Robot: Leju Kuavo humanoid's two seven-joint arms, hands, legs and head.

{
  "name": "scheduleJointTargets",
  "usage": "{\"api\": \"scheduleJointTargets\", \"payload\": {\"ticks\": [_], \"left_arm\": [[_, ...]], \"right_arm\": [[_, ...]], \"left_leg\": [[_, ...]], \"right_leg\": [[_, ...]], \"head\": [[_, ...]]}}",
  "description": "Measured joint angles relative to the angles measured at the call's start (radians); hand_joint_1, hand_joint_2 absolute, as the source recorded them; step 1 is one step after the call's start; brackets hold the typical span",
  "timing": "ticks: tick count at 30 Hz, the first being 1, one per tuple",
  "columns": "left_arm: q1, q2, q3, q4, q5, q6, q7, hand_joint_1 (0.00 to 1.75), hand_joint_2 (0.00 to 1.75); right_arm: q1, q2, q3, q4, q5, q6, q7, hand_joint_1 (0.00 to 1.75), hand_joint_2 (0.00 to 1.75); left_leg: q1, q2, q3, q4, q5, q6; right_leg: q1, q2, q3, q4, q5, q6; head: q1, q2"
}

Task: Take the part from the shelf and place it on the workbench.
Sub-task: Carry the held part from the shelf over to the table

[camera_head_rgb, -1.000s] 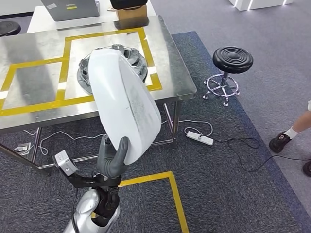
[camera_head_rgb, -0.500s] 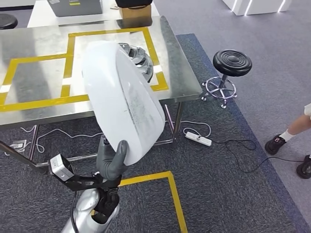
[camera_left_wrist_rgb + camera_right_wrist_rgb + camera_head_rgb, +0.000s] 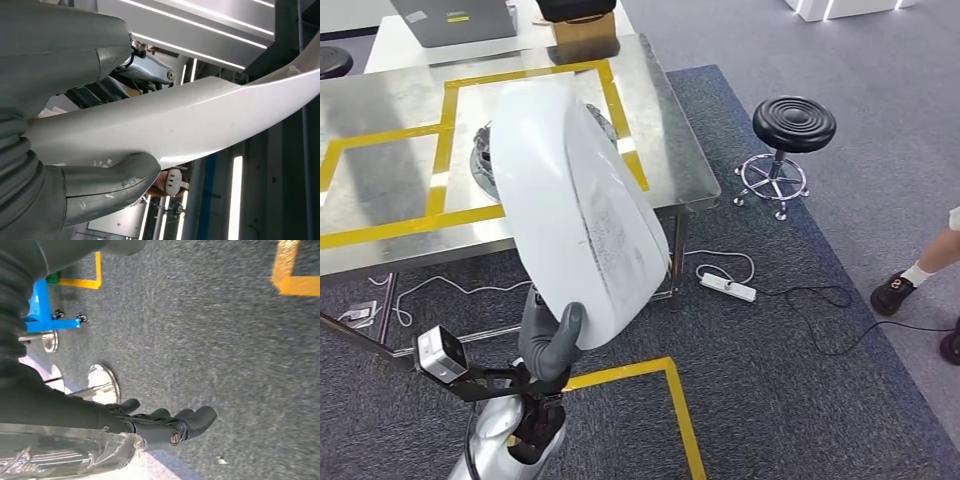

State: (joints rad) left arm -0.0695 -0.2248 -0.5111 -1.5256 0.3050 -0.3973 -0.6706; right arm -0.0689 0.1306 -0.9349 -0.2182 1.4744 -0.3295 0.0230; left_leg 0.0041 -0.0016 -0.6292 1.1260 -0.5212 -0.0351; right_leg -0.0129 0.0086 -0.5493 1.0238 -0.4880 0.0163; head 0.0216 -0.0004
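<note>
One white part (image 3: 576, 215) is up in my left hand (image 3: 546, 335), gripped at its lower edge between thumb and fingers (the left wrist view shows the clamp close up), and held tilted over the near edge of the steel worktop (image 3: 388, 215). A hubcap (image 3: 482, 160), I think, lies on the worktop behind it, mostly hidden. My right hand (image 3: 166, 422) hangs over the carpet holding nothing, fingers loosely extended.
</note>
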Motion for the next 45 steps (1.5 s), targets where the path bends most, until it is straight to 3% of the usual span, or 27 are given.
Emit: {"api": "scheduleJointTargets", "payload": {"ticks": [2, 3, 4, 6, 7, 8, 13, 14, 15, 17, 18, 19, 20, 22, 23, 24, 27, 29, 32, 33, 34, 35, 37, 38, 40, 43, 45], "left_arm": [[0.002, 0.001, 0.001, 0.000, 0.000, 0.000, 0.000, 1.64, 1.75], [0.003, 0.001, 0.001, 0.000, 0.000, 0.000, 0.000, 1.64, 1.75], [0.004, 0.001, 0.001, 0.000, 0.000, 0.000, 0.000, 1.64, 1.75], [0.005, 0.001, 0.002, 0.000, 0.000, 0.000, 0.000, 1.64, 1.75], [0.005, 0.001, 0.002, 0.000, 0.000, 0.000, 0.000, 1.64, 1.75], [0.005, 0.002, 0.002, 0.000, 0.000, 0.000, 0.000, 1.64, 1.75], [0.006, -0.002, 0.006, 0.001, 0.008, 0.003, 0.023, 1.64, 1.75], [0.006, -0.002, 0.008, 0.001, 0.010, 0.004, 0.026, 1.64, 1.75], [0.006, -0.003, 0.010, 0.002, 0.010, 0.005, 0.030, 1.64, 1.75], [0.008, -0.003, 0.014, 0.005, 0.014, 0.006, 0.035, 1.64, 1.75], [0.010, -0.003, 0.017, 0.007, 0.018, 0.006, 0.038, 1.64, 1.75], [0.012, -0.003, 0.019, 0.008, 0.023, 0.006, 0.040, 1.64, 1.75], [0.014, -0.003, 0.020, 0.009, 0.029, 0.006, 0.042, 1.64, 1.75], [0.015, -0.003, 0.022, 0.010, 0.040, 0.006, 0.045, 1.64, 1.75], [0.016, -0.003, 0.023, 0.010, 0.045, 0.006, 0.047, 1.64, 1.75], [0.016, -0.003, 0.024, 0.010, 0.049, 0.007, 0.050, 1.64, 1.75], [0.017, -0.003, 0.026, 0.009, 0.060, 0.018, 0.058, 1.64, 1.75], [0.017, -0.003, 0.027, 0.009, 0.063, 0.023, 0.059, 1.64, 1.75], [0.018, -0.003, 0.029, 0.009, 0.064, 0.027, 0.060, 1.64, 1.75], [0.018, -0.003, 0.030, 0.009, 0.065, 0.031, 0.060, 1.64, 1.75], [0.018, -0.003, 0.031, 0.009, 0.065, 0.035, 0.061, 1.64, 1.75], [0.019, -0.003, 0.032, 0.009, 0.065, 0.039, 0.061, 1.64, 1.75], [0.019, -0.003, 0.033, 0.009, 0.065, 0.042, 0.063, 1.64, 1.75], [0.019, -0.003, 0.033, 0.009, 0.065, 0.042, 0.063, 1.64, 1.75], [0.019, -0.004, 0.034, 0.009, 0.065, 0.042, 0.063, 1.64, 1.75], [0.019, -0.005, 0.034, 0.009, 0.065, 0.040, 0.063, 1.64, 1.75], [0.019, -0.006, 0.035, 0.009, 0.065, 0.039, 0.063, 1.64, 1.75]], "right_arm": [[0.002, 0.000, 0.000, 0.000, 0.000, 0.000, 0.000, 0.00, 1.75], [0.003, 0.000, 0.000, 0.000, 0.000, 0.000, 0.000, 0.00, 1.75], [0.005, 0.000, 0.000, 0.000, 0.000, 0.000, 0.000, 0.00, 1.75], [0.007, 0.001, 0.000, 0.000, 0.000, 0.000, 0.000, 0.00, 1.75], [0.006, 0.002, 0.000, 0.000, 0.000, 0.000, 0.000, 0.00, 1.75], [0.006, 0.003, 0.000, 0.000, 0.000, 0.000, 0.000, 0.00, 1.75], [-0.002, 0.004, 0.000, 0.000, 0.000, -0.002, 0.001, 0.00, 1.75], [-0.003, 0.004, 0.000, 0.000, 0.000, -0.003, 0.002, 0.00, 1.75], [-0.003, 0.004, 0.000, 0.000, 0.000, -0.004, 0.005, 0.00, 1.75], [0.000, 0.004, 0.000, 0.001, 0.000, -0.004, 0.012, 0.00, 1.75], [0.003, 0.004, 0.000, 0.001, 0.000, -0.004, 0.015, 0.00, 1.75], [0.005, 0.004, 0.000, 0.001, 0.000, -0.004, 0.018, 0.00, 1.75], [0.006, 0.004, -0.001, 0.001, 0.000, -0.005, 0.020, 0.00, 1.75], [0.008, 0.005, -0.001, 0.001, 0.001, -0.006, 0.021, 0.00, 1.75], [0.009, 0.006, -0.001, 0.002, 0.001, -0.006, 0.022, 0.00, 1.75], [0.008, 0.007, -0.001, 0.003, 0.001, -0.007, 0.022, 0.00, 1.75], [0.008, 0.009, -0.001, 0.004, 0.001, -0.011, 0.025, 0.00, 1.75], [0.007, 0.009, -0.002, 0.003, 0.002, -0.013, 0.025, 0.00, 1.75], [0.003, 0.009, -0.002, 0.003, 0.002, -0.016, 0.026, 0.00, 1.75], [0.002, 0.009, -0.002, 0.003, 0.002, -0.016, 0.026, 0.00, 1.75], [0.002, 0.009, -0.002, 0.003, 0.002, -0.016, 0.027, 0.00, 1.75], [0.002, 0.009, -0.002, 0.003, 0.002, -0.017, 0.028, 0.00, 1.75], [0.002, 0.009, -0.002, 0.003, 0.003, -0.017, 0.031, 0.00, 1.75], [0.002, 0.009, -0.002, 0.003, 0.002, -0.017, 0.031, 0.00, 1.75], [0.001, 0.009, -0.003, 0.003, -0.008, -0.012, 0.024, 0.00, 1.75], [-0.001, 0.008, -0.006, 0.002, -0.037, 0.006, -0.015, 0.00, 1.75], [-0.002, 0.008, -0.009, 0.002, -0.051, 0.012, -0.031, 0.00, 1.75]], "left_leg": [[0.000, 0.000, -0.098, 0.136, -0.031, -0.004], [0.000, 0.000, -0.135, 0.172, -0.021, -0.003], [0.000, 0.000, -0.153, 0.168, 0.014, -0.001], [-0.001, 0.000, -0.137, 0.058, 0.131, 0.007], [-0.004, 0.000, -0.118, -0.001, 0.173, 0.012], [-0.006, 0.000, -0.099, -0.050, 0.191, 0.018], [-0.005, -0.001, -0.059, -0.096, 0.147, 0.050], [-0.002, 0.000, -0.049, -0.103, 0.140, 0.055], [-0.001, 0.000, -0.039, -0.108, 0.133, 0.057], [-0.001, 0.000, -0.023, -0.111, 0.119, 0.060], [-0.001, -0.002, -0.014, -0.112, 0.111, 0.060], [-0.001, -0.003, -0.003, -0.112, 0.103, 0.059], [-0.001, -0.005, 0.009, -0.112, 0.095, 0.057], [-0.002, -0.007, 0.030, -0.111, 0.080, 0.049], [-0.004, -0.008, 0.035, -0.109, 0.074, 0.044], [-0.006, -0.009, 0.035, -0.108, 0.072, 0.039], [-0.006, -0.009, 0.034, -0.110, 0.069, 0.024], [-0.005, -0.008, 0.022, -0.077, 0.046, 0.013], [-0.004, -0.008, -0.070, 0.101, -0.031, 0.004], [-0.004, -0.008, -0.100, 0.151, -0.042, 0.003], [-0.004, -0.008, -0.114, 0.168, -0.033, 0.004], [-0.004, -0.008, -0.109, 0.147, -0.005, 0.006], [-0.004, -0.007, -0.054, 0.026, 0.070, 0.012], [-0.004, -0.007, -0.025, -0.036, 0.091, 0.015], [-0.005, -0.008, 0.005, -0.098, 0.097, 0.022], [-0.003, -0.010, 0.011, -0.107, 0.090, 0.038], [0.001, -0.009, 0.016, -0.111, 0.089, 0.049]], "right_leg": [[0.000, 0.001, 0.021, 0.000, -0.020, -0.003], [0.000, 0.003, 0.035, 0.000, -0.033, -0.002], [-0.001, 0.006, 0.052, 0.000, -0.046, -0.001], [-0.002, 0.012, 0.091, -0.003, -0.078, 0.005], [-0.001, 0.014, 0.107, -0.005, -0.093, 0.009], [0.000, 0.016, 0.119, -0.009, -0.104, 0.015], [0.002, 0.010, 0.160, -0.040, -0.130, 0.044], [0.002, 0.007, 0.144, -0.005, -0.148, 0.046], [0.003, 0.003, 0.105, 0.059, -0.172, 0.046], [0.004, 0.001, 0.002, 0.213, -0.216, 0.045], [0.004, 0.001, -0.042, 0.261, -0.214, 0.045], [0.004, 0.001, -0.069, 0.271, -0.186, 0.046], [0.003, 0.001, -0.080, 0.242, -0.135, 0.048], [0.000, -0.002, -0.069, 0.124, -0.016, 0.053], [-0.001, -0.003, -0.058, 0.069, 0.017, 0.053], [-0.001, -0.003, -0.051, 0.036, 0.031, 0.050], [0.002, 0.001, -0.044, 0.017, 0.023, 0.029], [-0.001, 0.001, -0.037, 0.012, 0.021, 0.016], [-0.001, 0.000, -0.029, 0.010, 0.017, 0.005], [-0.001, 0.000, -0.027, 0.010, 0.016, 0.003], [-0.001, 0.001, -0.023, 0.011, 0.014, 0.003], [-0.001, 0.001, -0.019, 0.011, 0.011, 0.003], [-0.001, 0.004, -0.009, 0.011, 0.005, 0.009], [0.001, 0.006, -0.007, 0.012, 0.000, 0.014], [0.005, 0.006, -0.007, 0.009, -0.005, 0.025], [0.005, 0.004, -0.005, 0.006, -0.012, 0.042], [0.004, 0.001, -0.033, 0.067, -0.048, 0.051]], "head": [[-0.002, 0.000], [-0.002, 0.000], [-0.002, 0.000], [-0.002, 0.000], [-0.002, 0.000], [-0.003, 0.000], [0.002, 0.000], [0.004, 0.000], [0.007, 0.000], [0.009, 0.000], [0.009, 0.000], [0.010, 0.000], [0.010, 0.000], [0.010, 0.000], [0.010, 0.000], [0.009, 0.000], [0.003, 0.000], [-0.002, 0.000], [-0.008, 0.000], [-0.008, 0.000], [-0.008, 0.000], [-0.008, 0.000], [-0.008, 0.000], [-0.009, 0.000], [-0.010, 0.000], [-0.009, 0.000], [-0.006, 0.000]]}}
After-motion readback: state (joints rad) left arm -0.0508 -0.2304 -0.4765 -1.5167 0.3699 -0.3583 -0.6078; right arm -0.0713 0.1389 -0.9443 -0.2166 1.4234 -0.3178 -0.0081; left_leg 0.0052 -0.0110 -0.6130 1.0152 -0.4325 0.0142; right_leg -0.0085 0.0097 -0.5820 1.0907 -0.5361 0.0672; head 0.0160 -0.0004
